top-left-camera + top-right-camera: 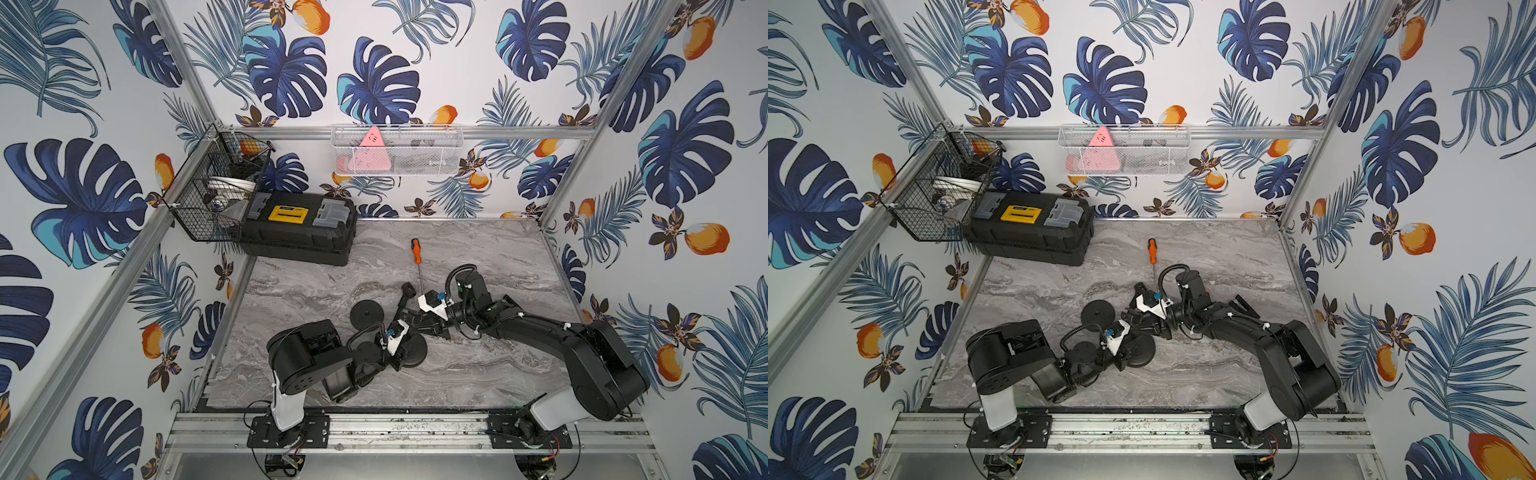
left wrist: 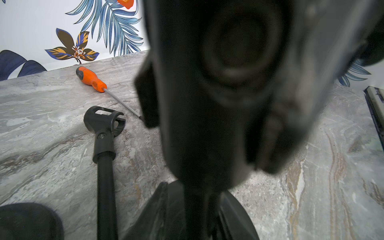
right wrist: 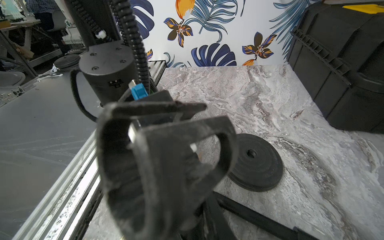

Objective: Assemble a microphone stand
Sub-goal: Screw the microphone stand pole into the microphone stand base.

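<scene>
Left claw [image 1: 401, 351]: low over the nearer disc [image 1: 415, 355]. The jaws are part open, though a blurry black lump blocks its own camera.
Right claw [image 1: 422, 326]: raised, at the clip on top of the upright pole [image 1: 402, 305], close to the left claw. Its fingers [image 3: 166, 158] fill its camera and hide the gap, but it's part open and most likely gripping something.
Black wire basket [image 1: 208, 187]: one, on the left wall.
Toolbox [image 1: 299, 228]: one, lid down, back left corner.
Discs: two, both on the marble table [image 1: 498, 374] between the arms. The farther disc [image 1: 365, 314] is just left of the lying pole.
White basket [image 1: 397, 151]: one, on the back wall.
Poles: two, one upright on the nearer disc and one lying down, with a clip [image 2: 104, 121] on its far end.
Screwdriver [image 1: 415, 251]: one, orange handle, tip near the lying pole's clip.
Left wrist only: the screw in the joint of the lying pole's clip.
Right wrist only: the centre hole [image 3: 251, 153] in the farther disc.
Top views only: both baskets.
</scene>
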### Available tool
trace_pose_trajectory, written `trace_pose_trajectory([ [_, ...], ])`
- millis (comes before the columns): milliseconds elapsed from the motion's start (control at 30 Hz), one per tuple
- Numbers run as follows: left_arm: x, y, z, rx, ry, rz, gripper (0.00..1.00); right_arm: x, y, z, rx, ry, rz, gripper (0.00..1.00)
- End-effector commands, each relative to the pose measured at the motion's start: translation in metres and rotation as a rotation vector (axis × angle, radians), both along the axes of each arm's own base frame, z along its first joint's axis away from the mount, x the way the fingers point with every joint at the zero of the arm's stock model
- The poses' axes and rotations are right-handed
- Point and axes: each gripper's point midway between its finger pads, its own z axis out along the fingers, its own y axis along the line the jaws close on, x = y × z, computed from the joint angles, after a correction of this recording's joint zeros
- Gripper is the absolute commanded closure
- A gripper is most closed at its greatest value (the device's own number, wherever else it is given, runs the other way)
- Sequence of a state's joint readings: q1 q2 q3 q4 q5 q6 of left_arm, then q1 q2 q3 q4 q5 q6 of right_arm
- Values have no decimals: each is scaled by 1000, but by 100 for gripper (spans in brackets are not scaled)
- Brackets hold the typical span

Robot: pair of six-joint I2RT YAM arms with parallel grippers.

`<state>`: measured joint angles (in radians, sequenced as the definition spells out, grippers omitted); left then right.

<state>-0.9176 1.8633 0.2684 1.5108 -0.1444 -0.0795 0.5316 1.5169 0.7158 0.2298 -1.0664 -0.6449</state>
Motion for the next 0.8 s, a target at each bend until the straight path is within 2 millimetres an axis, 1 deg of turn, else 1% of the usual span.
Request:
trace_pose_trajectory([
  [0,3,5,11,-41,-14,27,63,-8,-6,-25,-78,70,-67,100],
  [200,1,6,5,-32,1,24,65,-3,-11,-34,-64,36,-231,100],
  [400,1,6,9,-36,-10,21,67,4,-16,-33,-61,-5,-380,100],
  [533,1,5,9,-36,-10,16,68,-2,-16,-32,-53,-21,-422,100],
  [667,1,4,8,-34,-9,16,68,-9,-15,-42,-109,-17,-471,100],
  [767,1,3,6,-31,-4,12,68,-12,-16,-43,-110,-27,-533,100],
])
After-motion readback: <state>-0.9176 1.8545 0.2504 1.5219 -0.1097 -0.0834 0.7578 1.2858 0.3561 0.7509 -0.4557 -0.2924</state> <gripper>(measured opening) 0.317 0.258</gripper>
